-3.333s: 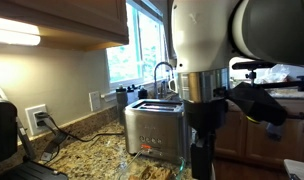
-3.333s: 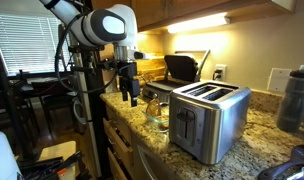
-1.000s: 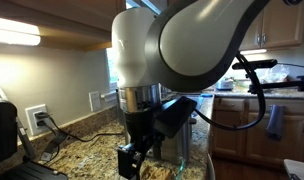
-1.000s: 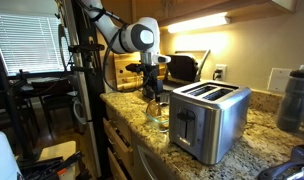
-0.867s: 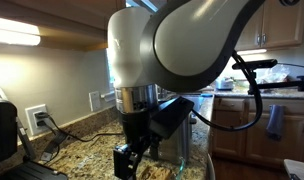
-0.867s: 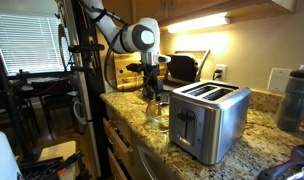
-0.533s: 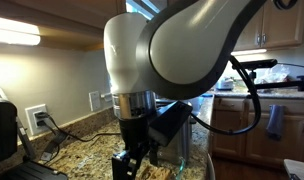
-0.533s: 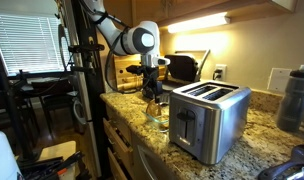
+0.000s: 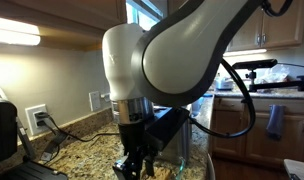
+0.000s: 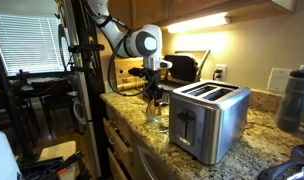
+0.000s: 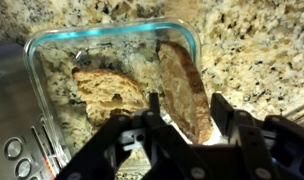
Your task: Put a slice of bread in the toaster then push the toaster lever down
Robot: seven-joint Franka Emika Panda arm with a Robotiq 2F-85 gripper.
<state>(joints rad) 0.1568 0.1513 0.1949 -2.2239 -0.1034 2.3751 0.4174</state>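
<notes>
A clear glass container (image 11: 52, 60) on the granite counter holds slices of bread. One slice (image 11: 184, 85) stands on edge and another (image 11: 107, 95) lies flat to its left. My gripper (image 11: 186, 108) is partly open and low over the container, one finger on each side of the standing slice, without pinching it. The steel toaster (image 10: 207, 120) stands right beside the container (image 10: 157, 114), and its side shows at the left edge of the wrist view (image 11: 10, 110). Its lever (image 10: 183, 117) sits on the broad face. In an exterior view the arm hides most of the toaster and my gripper (image 9: 132, 165) hangs low.
A black appliance (image 10: 180, 68) stands at the back wall behind the container. A dark bottle (image 10: 295, 98) stands beyond the toaster. Wall sockets with cables (image 9: 37, 120) are at the counter's far end. The counter edge drops off near the container.
The arm swung in from beside the counter to over the container. In the last second the gripper has come down a little, closing.
</notes>
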